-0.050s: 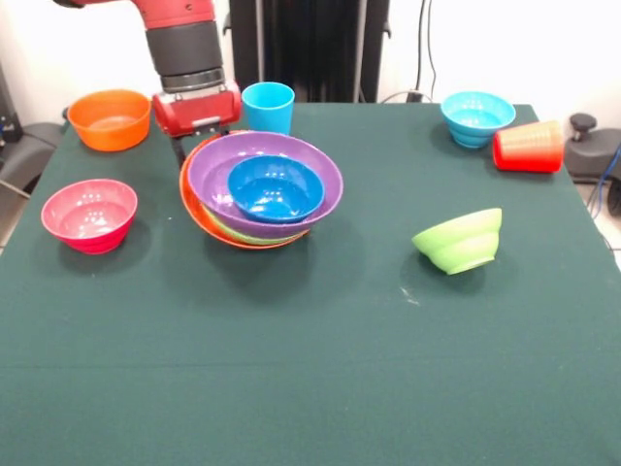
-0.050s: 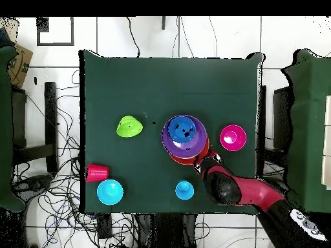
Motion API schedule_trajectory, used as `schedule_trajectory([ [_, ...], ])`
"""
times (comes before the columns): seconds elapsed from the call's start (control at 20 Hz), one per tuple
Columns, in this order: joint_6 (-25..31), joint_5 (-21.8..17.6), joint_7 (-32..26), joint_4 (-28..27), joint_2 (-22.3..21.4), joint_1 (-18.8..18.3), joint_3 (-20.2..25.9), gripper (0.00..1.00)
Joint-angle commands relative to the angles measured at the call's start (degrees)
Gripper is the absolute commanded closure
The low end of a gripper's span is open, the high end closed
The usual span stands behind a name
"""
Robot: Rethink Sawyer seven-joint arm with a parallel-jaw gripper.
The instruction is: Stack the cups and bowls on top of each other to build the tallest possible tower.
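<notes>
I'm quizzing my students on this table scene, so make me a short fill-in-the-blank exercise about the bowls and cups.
1. The small dark blue bowl sits inside the large ____ bowl at the top of the tower.
2. The red cup lies on its ____ beside the light blue bowl.
3. The small lime green bowl rests ____ rather than flat on the table.
4. The gripper is at the tower's rim, next to the upright light ____ cup.

Missing words: purple; side; tilted; blue
</notes>
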Motion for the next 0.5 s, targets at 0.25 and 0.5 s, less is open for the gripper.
schedule_trajectory([
  [0.25, -9.5, -5.58, 9.47, -2.07, 8.45, 8.52, -6.87, 0.0],
  [0.5, -11.94, -6.42, 8.82, -1.25, 9.33, 8.6, -8.06, 0.0],
])
